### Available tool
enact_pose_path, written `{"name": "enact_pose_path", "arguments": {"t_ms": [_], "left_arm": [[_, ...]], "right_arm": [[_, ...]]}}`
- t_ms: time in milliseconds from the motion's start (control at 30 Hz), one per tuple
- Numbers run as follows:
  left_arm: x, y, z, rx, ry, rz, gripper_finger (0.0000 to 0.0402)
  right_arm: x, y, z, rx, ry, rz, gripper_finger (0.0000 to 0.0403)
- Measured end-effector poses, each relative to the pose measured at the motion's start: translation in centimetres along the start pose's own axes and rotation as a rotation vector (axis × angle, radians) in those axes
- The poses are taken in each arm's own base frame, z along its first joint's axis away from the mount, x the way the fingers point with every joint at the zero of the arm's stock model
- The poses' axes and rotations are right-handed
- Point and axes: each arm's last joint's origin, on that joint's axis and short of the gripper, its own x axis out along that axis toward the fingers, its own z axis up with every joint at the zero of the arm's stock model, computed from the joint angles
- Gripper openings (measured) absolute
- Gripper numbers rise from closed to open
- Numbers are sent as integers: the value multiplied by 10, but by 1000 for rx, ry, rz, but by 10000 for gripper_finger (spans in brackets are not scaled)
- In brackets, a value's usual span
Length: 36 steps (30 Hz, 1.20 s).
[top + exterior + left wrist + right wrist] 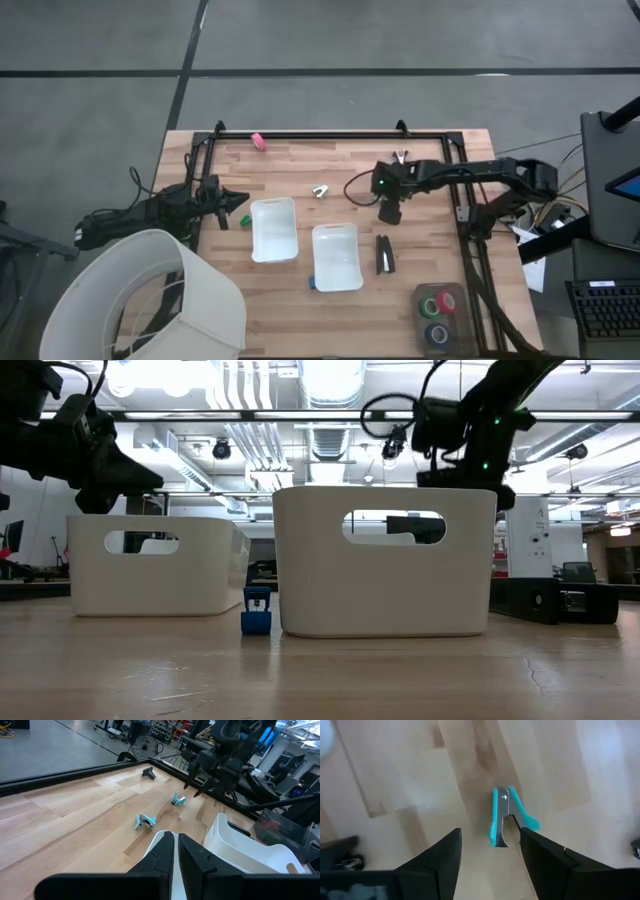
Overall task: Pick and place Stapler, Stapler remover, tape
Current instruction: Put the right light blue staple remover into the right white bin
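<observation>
A teal stapler remover [506, 817] is lying flat on the wooden table [300, 170], directly below my right gripper [490, 851], whose fingers are standing open on either side of it, holding nothing. From above my gripper is hiding it. The stapler [384, 254] is lying beside the nearer white tray [336, 257]. My left gripper [176, 851] is hanging closed and empty beside the other tray [273, 229].
</observation>
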Motion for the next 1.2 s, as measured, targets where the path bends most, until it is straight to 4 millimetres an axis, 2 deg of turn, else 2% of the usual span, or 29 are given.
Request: {"name": "enact_pose_path", "arguments": {"t_ms": [133, 367, 800, 933, 1100, 1200], "left_arm": [[0, 0, 0, 0, 0, 0, 28], [0, 0, 0, 0, 0, 0, 28], [0, 0, 0, 0, 0, 0, 28], [0, 0, 0, 0, 0, 0, 28], [0, 0, 0, 0, 0, 0, 28], [0, 0, 0, 0, 0, 0, 28]], "right_arm": [[9, -1, 0, -24, 34, -67, 173], [16, -1, 2, -32, 43, -68, 141], [31, 1, 0, -44, 93, -67, 112], [28, 1, 2, -53, 75, -67, 82], [29, 1, 1, -57, 83, -59, 24], [29, 1, 1, -57, 89, -59, 12]]}}
